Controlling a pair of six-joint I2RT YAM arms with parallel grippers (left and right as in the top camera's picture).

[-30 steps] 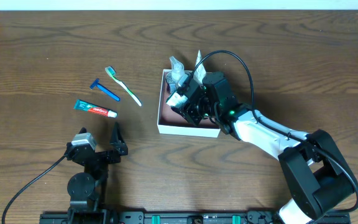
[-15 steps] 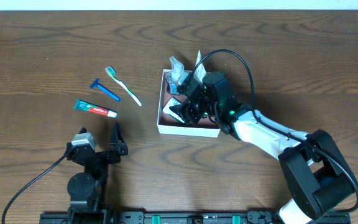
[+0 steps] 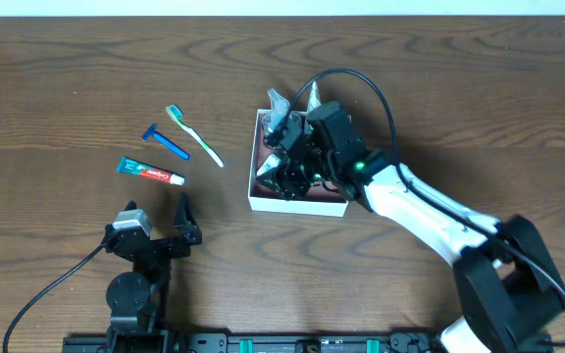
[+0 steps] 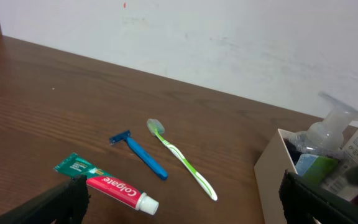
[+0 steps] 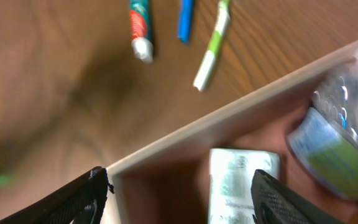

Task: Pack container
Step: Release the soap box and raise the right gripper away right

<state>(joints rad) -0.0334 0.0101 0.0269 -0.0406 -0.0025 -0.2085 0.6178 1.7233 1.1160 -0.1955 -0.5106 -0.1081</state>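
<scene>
White walls and a reddish-brown inside mark the container point(image 3: 297, 205), set against the dark brown, wavy-grained table point(image 3: 67, 78). The packet point(image 5: 234, 183) is green and white with fine print; the clear bottle point(image 4: 325, 130) carries a blue-and-green label. The toothpaste tube point(image 3: 151, 172) is red and white with a green end, the razor point(image 3: 166, 141) blue, the toothbrush point(image 3: 194, 133) green and white.

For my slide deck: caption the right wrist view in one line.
Open right gripper above the container, a green-white packet inside; toothpaste, razor, toothbrush beyond on the table.
</scene>
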